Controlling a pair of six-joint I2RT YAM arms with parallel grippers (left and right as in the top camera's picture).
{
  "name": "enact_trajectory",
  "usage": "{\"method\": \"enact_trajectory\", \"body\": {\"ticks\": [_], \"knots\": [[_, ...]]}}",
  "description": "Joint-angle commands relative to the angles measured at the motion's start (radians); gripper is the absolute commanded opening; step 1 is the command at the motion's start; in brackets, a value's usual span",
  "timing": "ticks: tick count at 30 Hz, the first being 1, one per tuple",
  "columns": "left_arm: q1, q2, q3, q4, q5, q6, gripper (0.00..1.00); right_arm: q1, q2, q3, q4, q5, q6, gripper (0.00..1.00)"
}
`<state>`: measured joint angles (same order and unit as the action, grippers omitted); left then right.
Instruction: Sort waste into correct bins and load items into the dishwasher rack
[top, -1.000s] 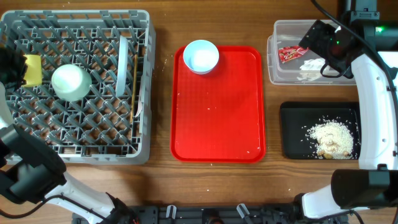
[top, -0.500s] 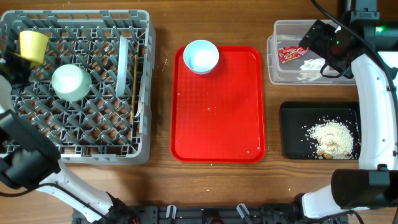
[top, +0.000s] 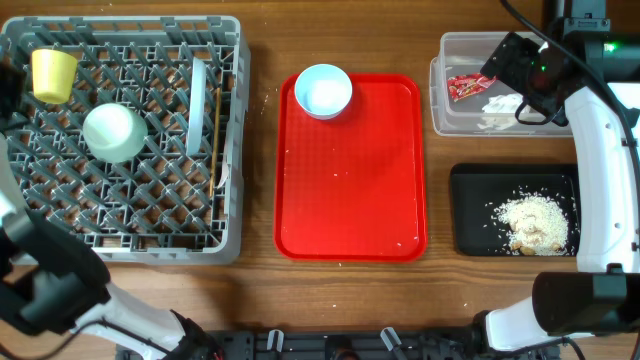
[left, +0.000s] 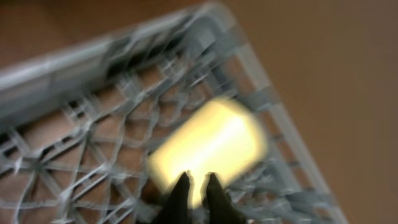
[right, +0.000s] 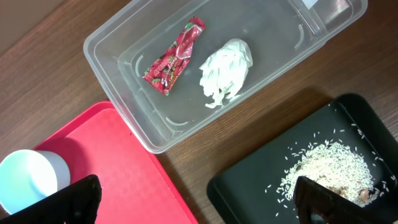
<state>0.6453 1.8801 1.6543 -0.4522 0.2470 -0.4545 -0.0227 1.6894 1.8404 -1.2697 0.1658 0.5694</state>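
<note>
The grey dishwasher rack (top: 232, 150) holds the yellow cup (top: 52, 73), an upturned pale bowl (top: 113, 132), the blue plate (top: 197, 95) on edge and the wooden stick (top: 215, 130). My left gripper (top: 10, 82) is at the rack's far left corner. In the blurred left wrist view its fingers (left: 194, 185) are nearly together just short of the yellow cup (left: 211, 146), not holding it. The second bowl (top: 323, 90) stands on the red tray. My right gripper (right: 202, 202) is open and empty, high over the clear tub (top: 445, 60), which holds the red wrapper (right: 174, 57) and white scrap (right: 225, 70).
The red tray (top: 350, 190) lies in the middle. The black tray (top: 470, 215) at the right front holds the beige crumbly food (top: 530, 222), with grains scattered round it. The right arm (top: 600, 150) runs along the right edge above both bins.
The yellow cup moved from the rack's left side to its far left corner and now rests there. My left gripper has drawn back to the left. The right arm has not moved.
</note>
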Motion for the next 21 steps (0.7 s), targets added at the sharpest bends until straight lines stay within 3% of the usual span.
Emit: {"method": "enact_trajectory", "body": {"ticks": [1, 3, 5, 7, 10, 13, 16, 21], "knots": [[-0.056, -0.053, 0.001, 0.087, 0.098, -0.011, 0.48, 0.002, -0.006, 0.012, 0.002, 0.014, -0.018, 1.0], [-0.105, -0.044, 0.001, 0.154, 0.093, -0.01, 0.59, 0.002, -0.006, 0.012, 0.002, 0.014, -0.017, 1.0], [-0.151, -0.029, 0.001, 0.239, 0.089, 0.005, 0.76, 0.002, -0.006, 0.012, 0.002, 0.014, -0.018, 1.0], [-0.216, 0.008, 0.001, 0.339, -0.022, 0.005, 0.99, 0.002, -0.006, 0.012, 0.002, 0.014, -0.018, 1.0], [-0.256, 0.051, 0.001, 0.389, -0.174, 0.03, 1.0, 0.002, -0.006, 0.012, 0.002, 0.014, -0.018, 1.0], [-0.273, 0.116, 0.001, 0.436, -0.27, 0.242, 1.0, 0.002, -0.006, 0.012, 0.002, 0.014, -0.018, 1.0], [-0.27, 0.163, 0.001, 0.438, -0.301, 0.388, 0.98, 0.002, -0.006, 0.012, 0.002, 0.014, -0.017, 1.0], [-0.263, 0.206, 0.001, 0.438, -0.301, 0.504, 0.9, 0.002, -0.006, 0.012, 0.002, 0.014, -0.017, 1.0]]}}
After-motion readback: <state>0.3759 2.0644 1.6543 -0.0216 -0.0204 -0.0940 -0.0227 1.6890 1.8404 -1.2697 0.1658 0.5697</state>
